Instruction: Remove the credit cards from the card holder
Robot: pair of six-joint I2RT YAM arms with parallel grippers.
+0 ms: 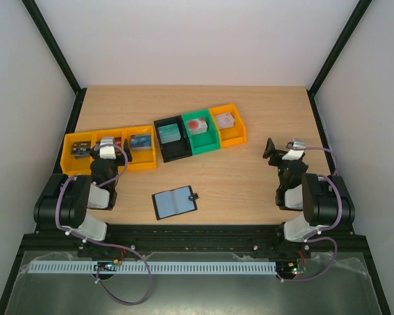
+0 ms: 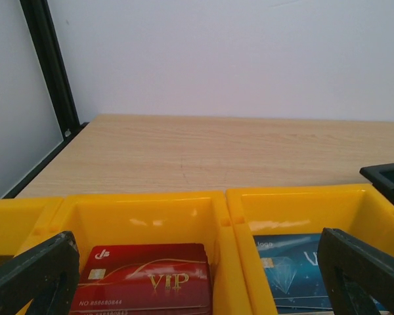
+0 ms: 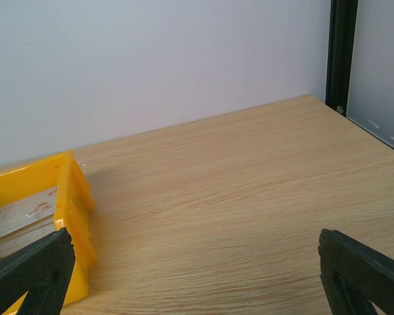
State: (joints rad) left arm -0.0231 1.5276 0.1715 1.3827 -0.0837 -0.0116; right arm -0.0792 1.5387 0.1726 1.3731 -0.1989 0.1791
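Card holder (image 1: 175, 202) lies open and loose on the table (image 1: 249, 190), near the front edge between your arms; any cards in its pockets are too small to make out. Left gripper (image 2: 197, 275) and right gripper (image 3: 197, 275) both stand spread and empty. Tug with one alone and the holder will likely slide rather than release a card. The red card (image 2: 148, 279) in a yellow bin (image 2: 144, 200) reads: "VIP".

black card holder (image 1: 175, 203), seemingly blue-grey inside
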